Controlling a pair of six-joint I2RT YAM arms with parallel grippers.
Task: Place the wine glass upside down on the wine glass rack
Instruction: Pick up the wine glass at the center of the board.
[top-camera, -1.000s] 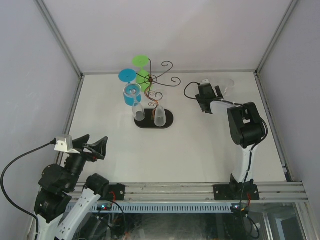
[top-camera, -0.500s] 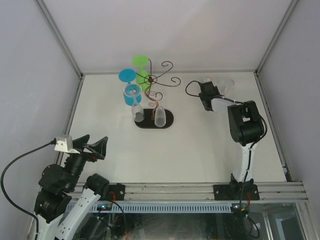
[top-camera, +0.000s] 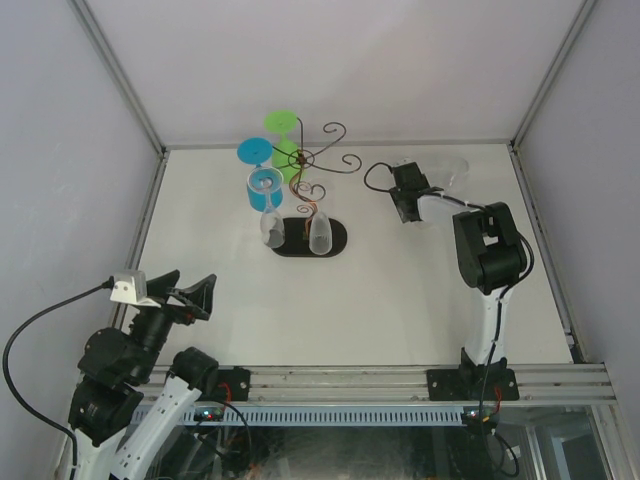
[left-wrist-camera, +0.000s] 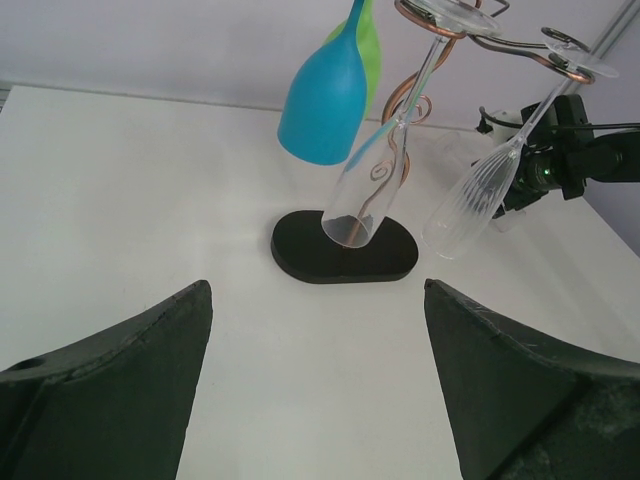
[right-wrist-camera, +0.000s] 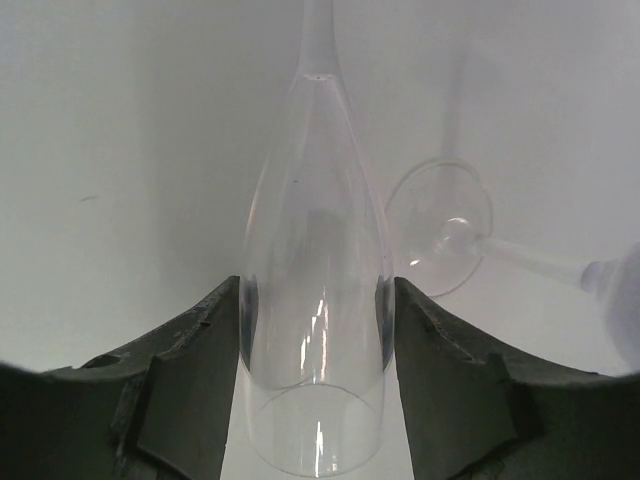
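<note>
Right gripper (right-wrist-camera: 313, 300) fingers (right-wrist-camera: 200, 360) squeeze the wine glass (right-wrist-camera: 315, 230) by its bowl, far right on the table (top-camera: 400, 290), well apart from the wine glass rack (top-camera: 305, 165). Risks: that slick bowl slipping, or the lift knocking the second glass (right-wrist-camera: 445, 235) just beside. Left gripper (top-camera: 187, 287) gapes empty, near left.

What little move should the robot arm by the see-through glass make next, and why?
Probably lift straight up, slowly. The right gripper presses on both sides of the clear wine glass at its bowl, so it looks gripped. A second clear glass lies close beside it, so sliding sideways might knock that one.
</note>
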